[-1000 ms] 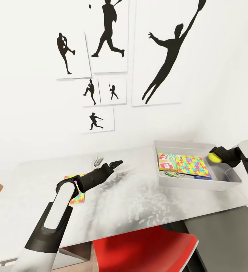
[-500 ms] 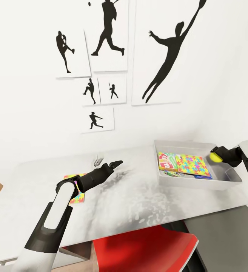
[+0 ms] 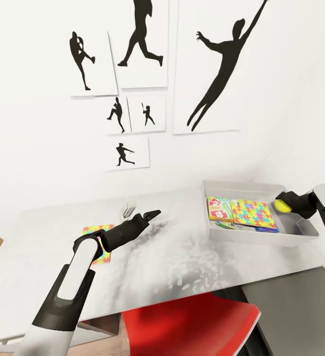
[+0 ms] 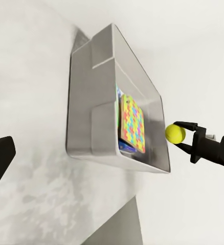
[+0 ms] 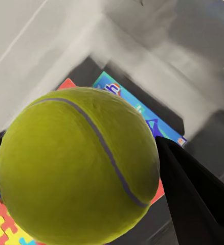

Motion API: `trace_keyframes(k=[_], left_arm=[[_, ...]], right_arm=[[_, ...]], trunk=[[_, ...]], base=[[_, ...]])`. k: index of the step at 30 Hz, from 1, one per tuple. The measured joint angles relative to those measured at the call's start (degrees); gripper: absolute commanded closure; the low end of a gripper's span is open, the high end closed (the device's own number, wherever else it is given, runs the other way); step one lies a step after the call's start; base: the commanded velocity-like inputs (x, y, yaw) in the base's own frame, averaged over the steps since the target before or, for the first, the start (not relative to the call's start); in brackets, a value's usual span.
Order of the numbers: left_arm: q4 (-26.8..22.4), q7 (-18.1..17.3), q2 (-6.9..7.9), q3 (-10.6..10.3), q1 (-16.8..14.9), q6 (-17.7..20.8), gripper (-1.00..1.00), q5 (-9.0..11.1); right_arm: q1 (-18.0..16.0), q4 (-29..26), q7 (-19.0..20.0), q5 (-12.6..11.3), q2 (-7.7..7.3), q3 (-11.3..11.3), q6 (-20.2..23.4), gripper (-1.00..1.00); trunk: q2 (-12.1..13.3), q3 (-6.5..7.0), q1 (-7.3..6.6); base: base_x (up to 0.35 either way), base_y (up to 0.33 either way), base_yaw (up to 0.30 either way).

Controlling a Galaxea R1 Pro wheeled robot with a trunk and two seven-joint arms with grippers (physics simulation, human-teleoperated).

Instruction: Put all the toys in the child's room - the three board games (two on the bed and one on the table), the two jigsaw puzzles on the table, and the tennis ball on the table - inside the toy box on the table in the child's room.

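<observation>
The right end effector [image 3: 283,203] pinches the ball [image 3: 282,204] across its middle; light and round, it may roll in the box [image 3: 301,231].

Setting: child's bedroom in a home. Evidence: pale grey desk [image 3: 182,257] against a white wall; above the desk, black baseball-player silhouette pictures [image 3: 216,74]. On the desk, a toy box [image 3: 291,237] holding colourful games; a red chair [image 3: 192,326] tucked under the desk's front edge.

tennis ball [image 3: 282,204]: yellow, above toy box [image 3: 301,228] | jigsaw puzzle [image 3: 254,214]: inside, apparently atop games
</observation>
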Motion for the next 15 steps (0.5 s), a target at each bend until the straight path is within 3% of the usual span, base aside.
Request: trace_keyframes(k=[15], left_arm=[[0.0, 0.0, 0.0, 0.02, 0.0, 0.0, -1.0, 0.02]], right_arm=[[0.0, 0.0, -0.03, 0.0, 0.28, 0.06, 0.21, 1.0]], trunk=[[0.0, -1.37, 0.0]], base=[[0.0, 0.0, 0.0]])
